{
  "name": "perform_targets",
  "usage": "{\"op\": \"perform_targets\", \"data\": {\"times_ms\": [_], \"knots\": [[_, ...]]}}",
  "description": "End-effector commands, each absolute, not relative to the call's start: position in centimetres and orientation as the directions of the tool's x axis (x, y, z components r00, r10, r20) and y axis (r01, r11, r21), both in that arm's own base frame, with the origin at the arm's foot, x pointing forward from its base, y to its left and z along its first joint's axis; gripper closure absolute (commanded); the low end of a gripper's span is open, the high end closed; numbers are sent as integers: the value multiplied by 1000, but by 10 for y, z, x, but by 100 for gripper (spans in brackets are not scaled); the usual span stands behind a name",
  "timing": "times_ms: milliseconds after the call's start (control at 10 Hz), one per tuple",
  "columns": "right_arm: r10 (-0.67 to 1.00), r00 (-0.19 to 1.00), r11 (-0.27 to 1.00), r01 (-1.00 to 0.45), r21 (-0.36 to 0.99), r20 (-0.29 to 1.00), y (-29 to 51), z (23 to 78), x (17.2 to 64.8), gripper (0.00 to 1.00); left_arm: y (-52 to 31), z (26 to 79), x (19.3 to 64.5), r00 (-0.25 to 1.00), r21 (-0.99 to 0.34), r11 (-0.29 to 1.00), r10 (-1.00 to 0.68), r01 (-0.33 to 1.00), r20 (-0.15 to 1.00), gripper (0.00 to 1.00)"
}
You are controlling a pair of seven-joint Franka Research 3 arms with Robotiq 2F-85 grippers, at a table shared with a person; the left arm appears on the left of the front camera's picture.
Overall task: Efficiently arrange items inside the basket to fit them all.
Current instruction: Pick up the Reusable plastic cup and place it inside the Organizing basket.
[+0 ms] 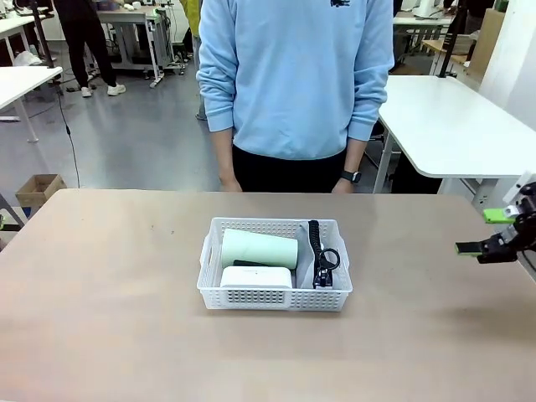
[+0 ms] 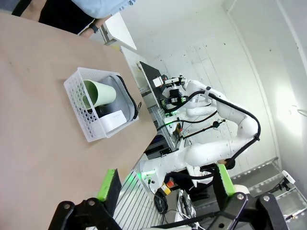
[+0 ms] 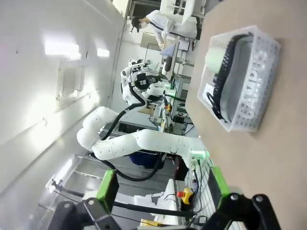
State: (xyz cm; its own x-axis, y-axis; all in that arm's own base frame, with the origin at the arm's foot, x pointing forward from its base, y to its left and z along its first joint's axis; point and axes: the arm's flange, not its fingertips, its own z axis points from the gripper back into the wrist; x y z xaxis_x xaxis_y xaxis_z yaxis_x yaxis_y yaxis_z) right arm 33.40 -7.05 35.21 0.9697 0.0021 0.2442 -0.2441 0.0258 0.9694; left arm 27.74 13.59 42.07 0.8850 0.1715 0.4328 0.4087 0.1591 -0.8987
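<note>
The white basket (image 1: 270, 298) sits mid-table, holding the items. A pale green cup (image 1: 258, 248) lies on its side at the back left, and a small white box (image 1: 256, 277) is in front of it. A dark sliver between them, perhaps the stapler (image 1: 245, 263), barely shows. The grey pouch (image 1: 306, 261) stands on edge along the right wall, its black strap (image 1: 315, 240) on top. My right gripper (image 1: 484, 232) hovers open at the table's right edge, far from the basket. My left gripper (image 2: 166, 175) is open and empty, with the basket (image 2: 78, 106) well ahead of it. The right wrist view shows my right gripper (image 3: 163, 184) open and the "CAMPUS" lettering on the basket wall (image 3: 271, 56).
A person in a light blue sweatshirt (image 1: 295, 75) stands at the far edge, hands hanging just behind the table. Bare brown tabletop (image 1: 109, 293) surrounds the basket on all sides. White tables (image 1: 452, 126) stand beyond.
</note>
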Motion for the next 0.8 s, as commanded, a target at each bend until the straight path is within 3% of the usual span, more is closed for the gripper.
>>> {"op": "perform_targets", "data": {"times_ms": [0,700], "knots": [[9,940,41,-340,939,340,-70,386,331,0,137,423,275,889,-902,148,165,405,427,0],[9,940,41,-340,939,340,-70,386,331,0,137,423,275,889,-902,148,165,405,427,0]]}}
